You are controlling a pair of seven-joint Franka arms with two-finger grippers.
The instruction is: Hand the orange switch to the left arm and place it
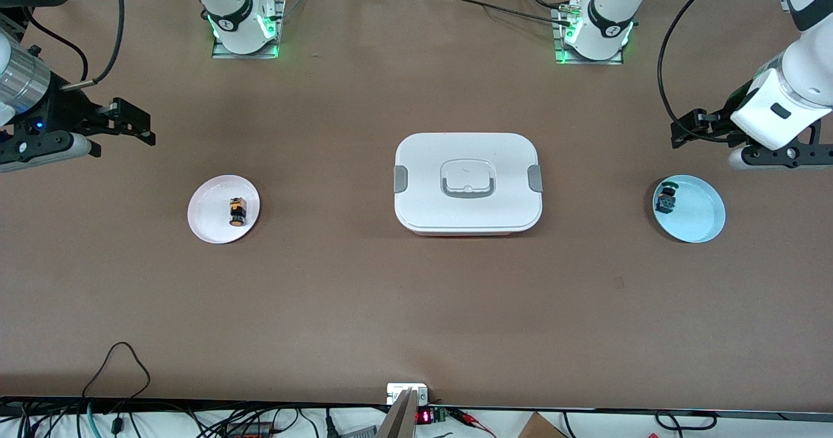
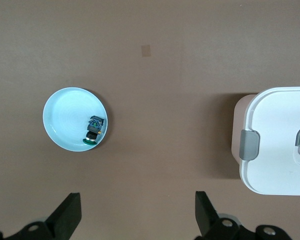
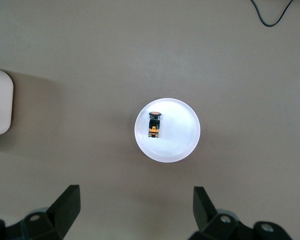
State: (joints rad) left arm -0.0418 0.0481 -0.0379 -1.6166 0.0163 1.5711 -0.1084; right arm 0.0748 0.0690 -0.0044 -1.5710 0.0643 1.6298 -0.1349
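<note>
1. The orange switch [image 1: 237,212] lies on its side on a small white plate [image 1: 208,220] toward the right arm's end of the desk [image 1: 416,308]. It rests a little off the plate's centre, touching nothing but the plate.
2. The right gripper [image 1: 133,125] hangs in the air near that plate, its jaws wide apart and empty. In the right wrist view the switch [image 3: 154,125] sits ahead of the jaws and roughly midway between them.
3. The switch's long axis runs from nearer the front camera to farther from it, and in the right wrist view it points away from the jaws, so they look set to close across its short width.
4. The right arm is clearly the closer one. The left gripper [image 1: 690,129] waits with jaws apart above the blue plate [image 1: 703,220], which holds a green switch [image 1: 665,197].
5. The white box [image 1: 467,183] stands mid-desk between the two plates, so any handover probably has to pass over or around it.
</note>
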